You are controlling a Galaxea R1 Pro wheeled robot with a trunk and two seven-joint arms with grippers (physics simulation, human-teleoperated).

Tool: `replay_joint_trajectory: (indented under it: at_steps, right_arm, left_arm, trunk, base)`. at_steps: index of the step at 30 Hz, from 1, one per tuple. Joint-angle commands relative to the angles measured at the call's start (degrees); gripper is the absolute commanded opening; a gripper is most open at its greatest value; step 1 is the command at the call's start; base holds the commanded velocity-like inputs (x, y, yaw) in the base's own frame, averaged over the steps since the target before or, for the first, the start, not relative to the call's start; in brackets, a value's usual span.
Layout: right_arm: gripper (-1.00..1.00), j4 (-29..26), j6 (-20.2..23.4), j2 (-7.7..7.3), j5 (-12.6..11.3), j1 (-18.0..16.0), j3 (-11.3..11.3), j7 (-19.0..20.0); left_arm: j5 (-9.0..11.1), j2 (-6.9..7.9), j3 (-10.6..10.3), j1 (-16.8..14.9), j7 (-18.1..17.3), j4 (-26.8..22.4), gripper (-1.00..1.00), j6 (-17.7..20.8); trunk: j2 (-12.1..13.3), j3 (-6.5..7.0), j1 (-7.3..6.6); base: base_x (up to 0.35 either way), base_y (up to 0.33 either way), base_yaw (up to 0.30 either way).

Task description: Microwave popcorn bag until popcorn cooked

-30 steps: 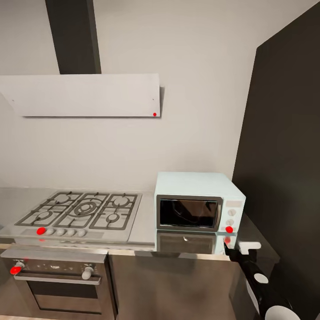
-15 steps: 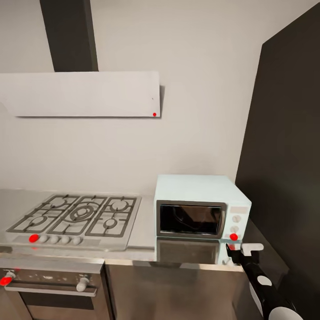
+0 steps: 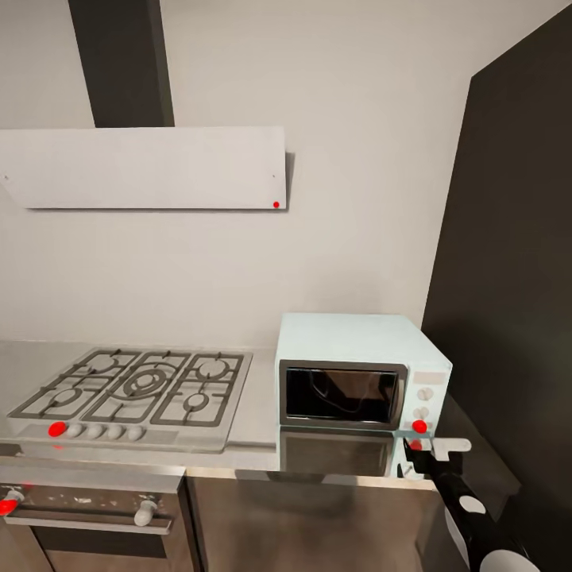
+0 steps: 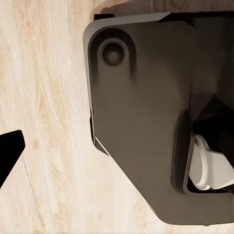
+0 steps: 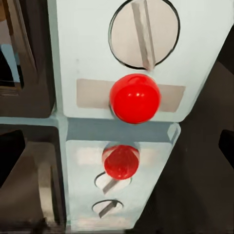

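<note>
The pale mint-blue microwave (image 3: pixel 361 373) stands on the grey countertop (image 3: pixel 256 413) with its dark glass door shut. My right gripper (image 3: pixel 433 451) hovers open at the counter's front edge, just below and in front of the microwave's red light (image 3: pixel 419 427). In the right wrist view that red light (image 5: pixel 135 97) bulges close ahead under a round knob (image 5: pixel 144 31), and both are mirrored in the glossy countertop (image 5: pixel 44 195). My left gripper hangs low over the wood floor (image 4: pixel 48 97); one black fingertip (image 4: pixel 9 151) shows, with nothing held. The popcorn bag and popcorn are out of view.
A gas hob (image 3: pixel 135 385) lies left of the microwave, above a steel oven (image 3: pixel 79 516) with red-lit knobs. A slanted white hood (image 3: pixel 143 167) hangs above. A tall dark cabinet (image 3: pixel 508 278) walls off the right side. The robot's dark base (image 4: pixel 146 122) is under the left wrist.
The whole view has shifted, so the microwave looks a little bigger and lower. My right gripper has crept slightly closer to the red light.
</note>
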Motion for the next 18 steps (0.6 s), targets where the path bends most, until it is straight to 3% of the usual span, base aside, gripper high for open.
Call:
replay_joint_trajectory:
  at_steps: [1,5,7,9,18]
  right_arm:
    - [1.00,0.36,-0.25,0.02,0.13,-0.05,-0.55,0.41]
    - [1.00,0.86,-0.25,-0.02,-0.07,-0.05,-3.10,0.40]
    - [1.00,0.95,-0.28,-0.01,-0.07,-0.05,-5.86,0.40]
    - [1.00,0.97,-0.29,-0.03,-0.07,-0.05,-6.69,0.40]
    - [1.00,0.99,-0.32,-0.03,-0.06,-0.05,-7.54,0.40]
  left_arm:
    - [0.04,0.02,-0.23,0.03,-0.19,-0.12,1.00,0.35]
    - [0.04,0.02,-0.23,0.03,-0.19,-0.12,1.00,0.35]
    - [0.04,0.02,-0.23,0.00,-0.19,-0.12,1.00,0.35]
    - [0.04,0.02,-0.23,0.02,-0.19,-0.12,1.00,0.36]
    - [0.04,0.02,-0.23,0.03,-0.19,-0.12,1.00,0.30]
  trunk:
    - [-0.04,-0.02,0.02]
    - [-0.04,-0.02,0.02]
    - [-0.04,-0.02,0.02]
    - [-0.04,-0.02,0.02]
    - [-0.04,-0.02,0.02]
  base:
    - [0.000,0.000,0.000]
    - [0.000,0.000,0.000]
    - [0.000,0.000,0.000]
    - [0.000,0.000,0.000]
    - [0.000,0.000,0.000]
